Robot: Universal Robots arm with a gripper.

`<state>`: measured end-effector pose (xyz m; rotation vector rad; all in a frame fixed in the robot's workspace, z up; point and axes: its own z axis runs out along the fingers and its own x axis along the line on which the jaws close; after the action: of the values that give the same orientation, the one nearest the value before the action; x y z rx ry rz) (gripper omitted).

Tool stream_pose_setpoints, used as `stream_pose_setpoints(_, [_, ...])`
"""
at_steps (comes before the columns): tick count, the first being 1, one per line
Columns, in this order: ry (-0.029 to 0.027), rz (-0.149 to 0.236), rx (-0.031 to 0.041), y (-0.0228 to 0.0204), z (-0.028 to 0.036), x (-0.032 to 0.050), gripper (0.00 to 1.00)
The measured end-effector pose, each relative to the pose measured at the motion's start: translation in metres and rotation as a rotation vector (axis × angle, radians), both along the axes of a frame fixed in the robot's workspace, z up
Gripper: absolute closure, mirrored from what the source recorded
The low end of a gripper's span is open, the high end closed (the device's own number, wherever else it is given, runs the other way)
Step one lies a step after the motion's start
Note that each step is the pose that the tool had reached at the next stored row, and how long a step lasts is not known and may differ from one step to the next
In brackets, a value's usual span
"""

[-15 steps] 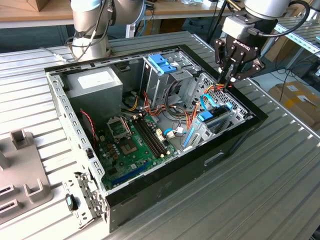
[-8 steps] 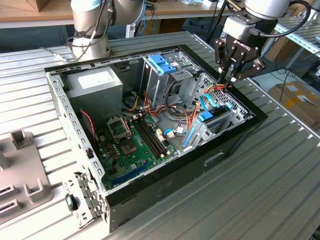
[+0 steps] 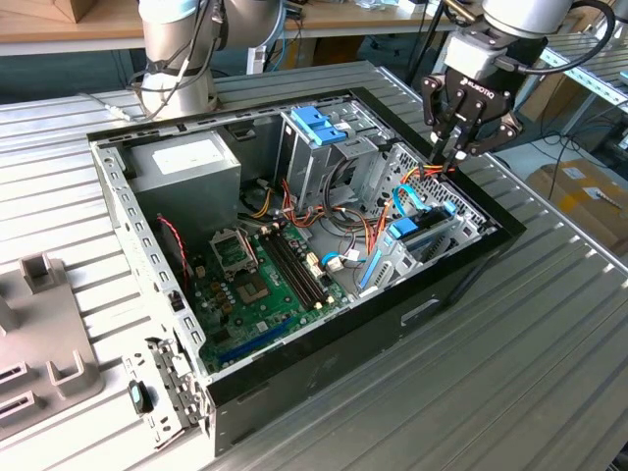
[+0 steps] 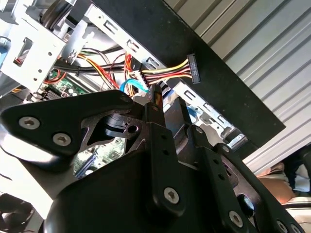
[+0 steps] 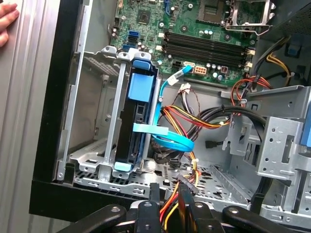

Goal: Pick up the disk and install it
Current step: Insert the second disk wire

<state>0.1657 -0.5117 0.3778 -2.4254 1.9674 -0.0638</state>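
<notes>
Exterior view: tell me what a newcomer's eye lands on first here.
The opened computer case lying on its side on the ribbed metal table, its green motherboard exposed. The black claw hangs over the case's corner on the exterior view's right, right at a bundle of red and yellow power wires. Beside it, the disk in its light-blue carrier stands on edge in the bay.

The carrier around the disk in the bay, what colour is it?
Light blue. The carrier on the disk shows best in the first wrist view.
</notes>
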Motion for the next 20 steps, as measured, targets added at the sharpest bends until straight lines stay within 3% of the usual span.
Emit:
stream_pose_setpoints(5, [0.0,0.044,0.0,0.0001,-0.0001,0.0032,0.7])
stream_pose_setpoints(20, [0.0,0.06,0.0001,0.0008,-0.0001,0.0049,0.7])
